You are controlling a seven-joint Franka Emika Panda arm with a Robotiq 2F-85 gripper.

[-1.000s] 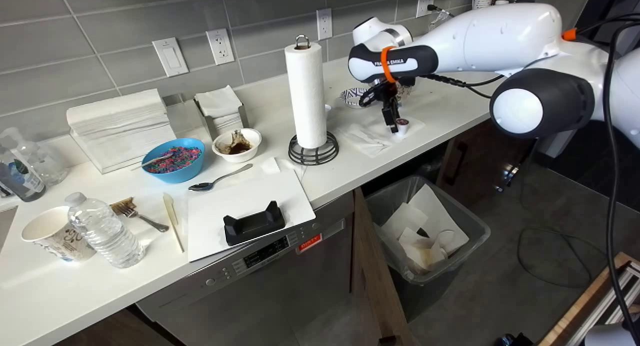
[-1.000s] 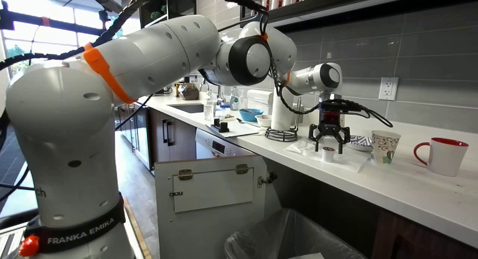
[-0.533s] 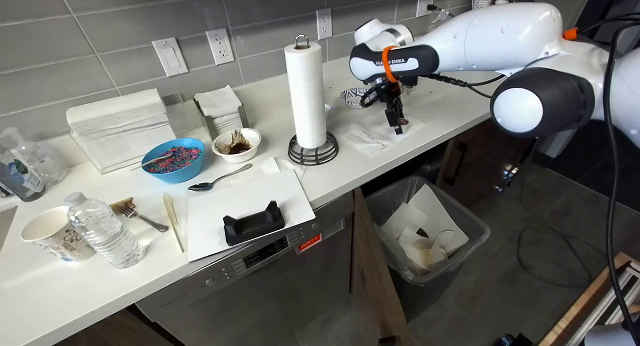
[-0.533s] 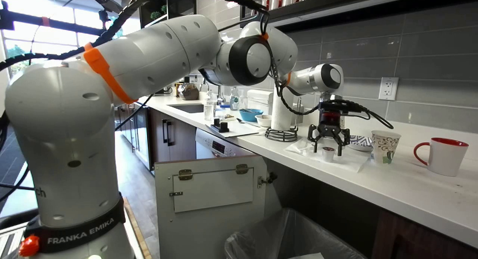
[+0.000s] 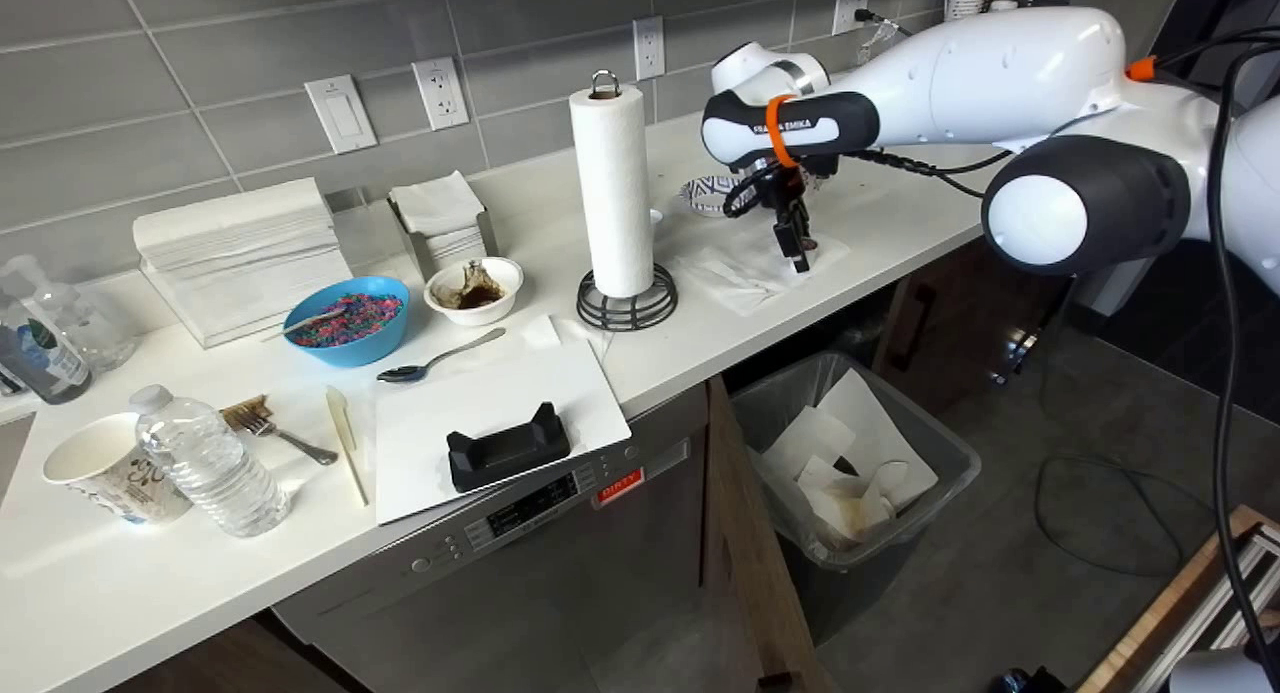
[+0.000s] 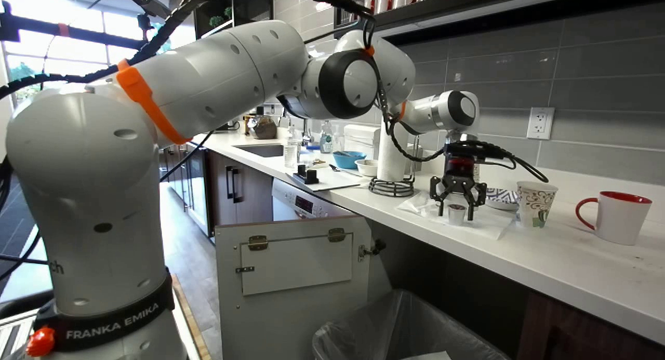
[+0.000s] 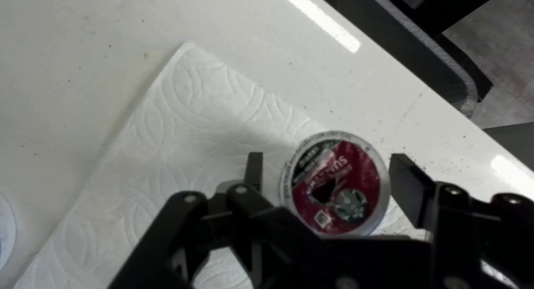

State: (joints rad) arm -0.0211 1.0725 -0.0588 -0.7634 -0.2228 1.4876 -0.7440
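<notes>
The black two-finger tool [image 6: 455, 213] is pointing down and standing partly open, somewhat wider than the small white plastic pod with dark red printed lid [image 7: 336, 182], which is sitting upright between the black fingers [image 7: 253, 170]. In the wrist view a clear gap is showing at one finger, while the opposite finger is standing just beside the rim; whether it is touching there, I cannot tell. The tool is not gripping the pod. The pod is resting on a white embossed paper towel sheet [image 7: 200, 126], which is lying near the front edge of the glossy white bench [image 7: 54, 126]. Near to this sheet, a shallow white bowl with blue pattern [image 6: 501, 198] and a paper cup with leaf print [image 6: 537, 201] are standing, and farther along, a white mug with red inside [image 6: 623, 220]. On the opposite side of the sheet, a tall white paper roll [image 5: 615, 193] is standing on a black wire holder [image 5: 625, 326]. Beyond it, a white bowl with dark brown stuff [image 5: 480, 316] and a round blue bowl with coloured bits [image 5: 385, 343] are standing, and even farther a clear plastic bottle [image 5: 215, 463].
</notes>
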